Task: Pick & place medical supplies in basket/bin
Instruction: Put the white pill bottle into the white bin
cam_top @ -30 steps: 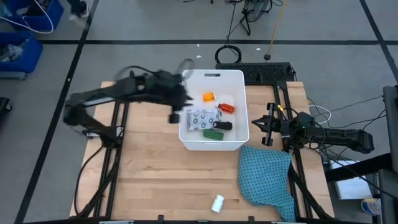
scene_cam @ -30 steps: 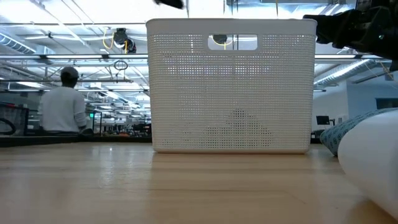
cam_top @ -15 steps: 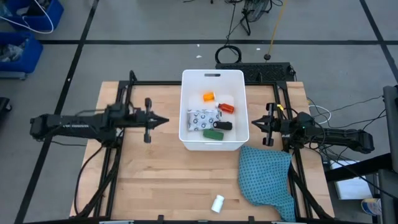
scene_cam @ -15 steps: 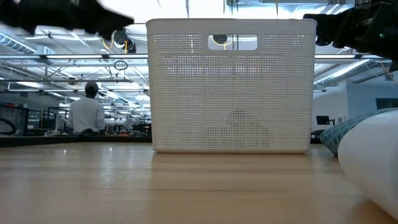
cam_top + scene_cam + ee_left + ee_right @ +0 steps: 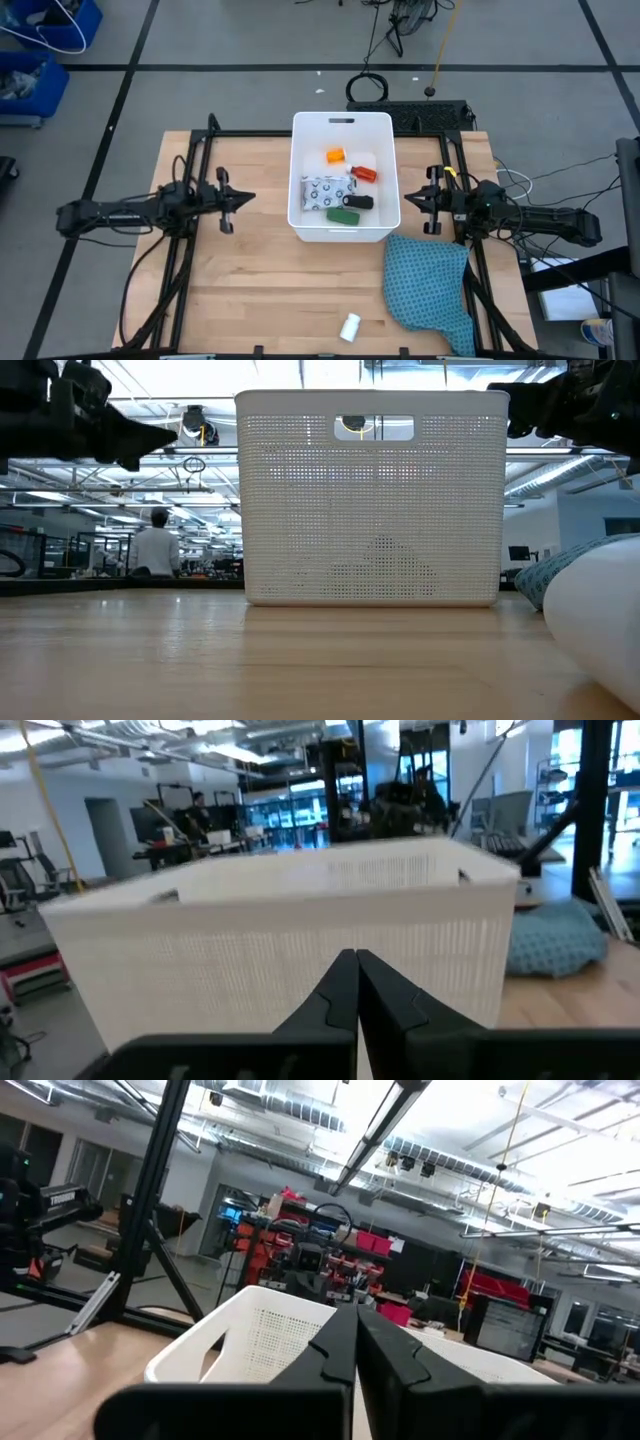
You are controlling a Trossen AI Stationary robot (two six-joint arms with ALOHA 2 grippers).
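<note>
We spot no readable text except the brand name TROSSEN on a robot arm: no other labels, brands, numbers or signs legible on table stuff or background.

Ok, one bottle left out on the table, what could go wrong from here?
The small white bottle lies on its side near the table's front edge, so a nudge might roll it off. The teal cloth sits close beside it and could snag. Both end effectors, left and right, are shut and must open first.

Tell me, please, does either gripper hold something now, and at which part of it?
Nothing is held. The left gripper and the right gripper are both shut on nothing, one on each side of the white tub, away from the small white bottle.
</note>
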